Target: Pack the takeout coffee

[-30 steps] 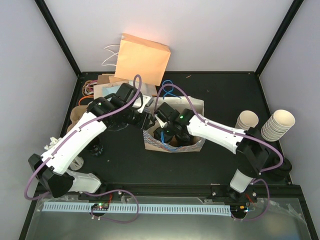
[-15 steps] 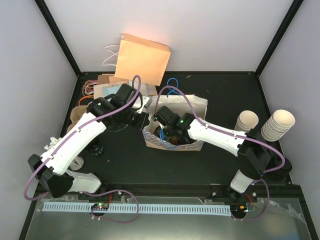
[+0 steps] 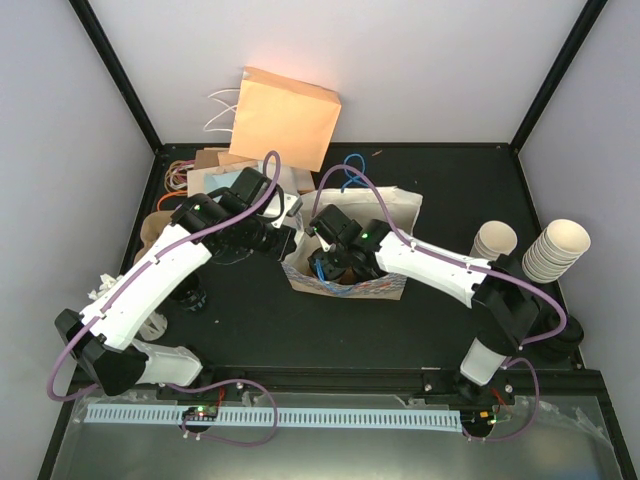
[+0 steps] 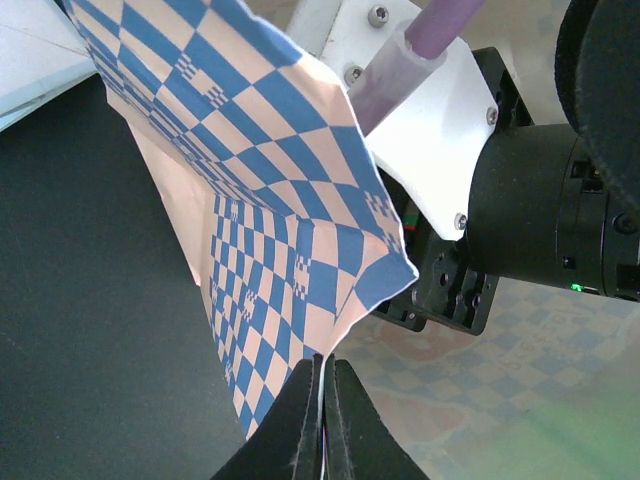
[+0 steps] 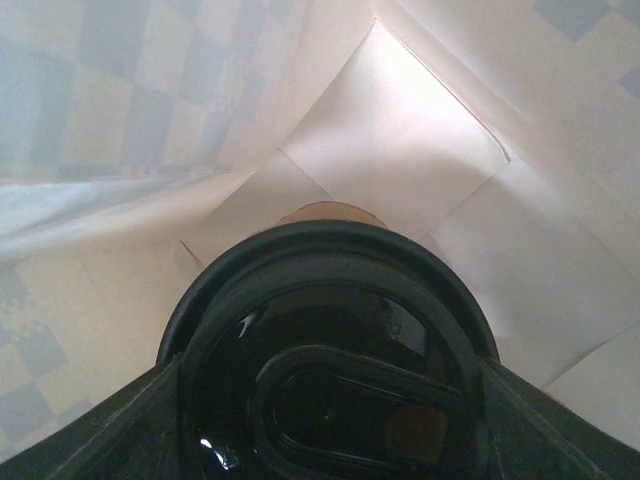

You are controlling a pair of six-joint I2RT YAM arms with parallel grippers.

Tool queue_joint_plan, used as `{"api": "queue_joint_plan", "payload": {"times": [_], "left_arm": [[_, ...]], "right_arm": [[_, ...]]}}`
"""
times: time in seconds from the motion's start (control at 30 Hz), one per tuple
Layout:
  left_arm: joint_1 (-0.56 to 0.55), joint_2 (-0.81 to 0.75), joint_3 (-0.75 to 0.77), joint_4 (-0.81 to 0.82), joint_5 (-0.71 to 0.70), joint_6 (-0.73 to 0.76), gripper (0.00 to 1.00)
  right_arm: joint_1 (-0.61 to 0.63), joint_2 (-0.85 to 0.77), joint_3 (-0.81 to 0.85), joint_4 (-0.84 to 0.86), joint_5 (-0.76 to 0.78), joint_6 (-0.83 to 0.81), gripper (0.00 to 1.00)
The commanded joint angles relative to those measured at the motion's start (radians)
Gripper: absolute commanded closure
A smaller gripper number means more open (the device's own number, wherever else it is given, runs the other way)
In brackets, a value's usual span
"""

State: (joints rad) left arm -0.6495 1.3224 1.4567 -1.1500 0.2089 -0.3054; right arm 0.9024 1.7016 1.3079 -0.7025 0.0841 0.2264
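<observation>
Paper with blue checks makes the bag point(image 3: 350, 288), which stands open near the middle of the black table point(image 3: 430, 320). On its left side the left claw point(image 4: 322, 365) is fully closed and pinches the upper edge of the bag between its fingertips. From above, the right claw point(image 3: 335, 262) reaches down into the bag, with its jaws wide and gripping the coffee cup point(image 5: 330, 300) from both sides. The cup is inside the bag with its black lid up, and the white inner walls are around it.

checked bag point(image 4: 290, 230) thin matt paper, creased, plain white inside, takeout coffee point(image 5: 330, 330) lid glossy black plastic, smooth, table point(image 3: 400, 330) matt black, left arm shell point(image 3: 150, 285) smooth white plastic, cable sleeve point(image 4: 435, 25) purple rubbery, back bag point(image 3: 285, 115) matt tan paper, cup stacks point(image 3: 555, 250) matt cream paper
</observation>
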Motion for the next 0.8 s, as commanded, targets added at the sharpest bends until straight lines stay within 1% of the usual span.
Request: {"api": "queue_joint_plan", "payload": {"times": [0.0, 0.1, 0.27, 0.47, 0.63, 0.77], "left_arm": [[-0.003, -0.014, 0.051, -0.031, 0.005, 0.013, 0.98], [-0.003, -0.010, 0.050, -0.030, 0.011, 0.015, 0.99], [-0.004, -0.003, 0.056, -0.033, 0.036, 0.015, 0.99], [-0.003, -0.007, 0.059, -0.037, 0.046, 0.014, 0.98], [-0.002, -0.006, 0.059, -0.040, 0.038, 0.018, 0.99], [-0.002, -0.001, 0.060, -0.024, 0.041, 0.014, 0.98]], "right_arm": [[-0.026, 0.119, -0.090, -0.170, 0.044, -0.023, 0.34], [-0.027, 0.096, -0.065, -0.179, 0.050, -0.020, 0.34], [-0.034, 0.080, -0.005, -0.210, 0.108, -0.018, 0.34], [-0.064, 0.079, 0.033, -0.212, 0.087, -0.023, 0.34], [-0.063, 0.108, -0.002, -0.200, 0.086, -0.032, 0.33], [-0.063, 0.138, -0.034, -0.186, 0.028, -0.034, 0.33]]}}
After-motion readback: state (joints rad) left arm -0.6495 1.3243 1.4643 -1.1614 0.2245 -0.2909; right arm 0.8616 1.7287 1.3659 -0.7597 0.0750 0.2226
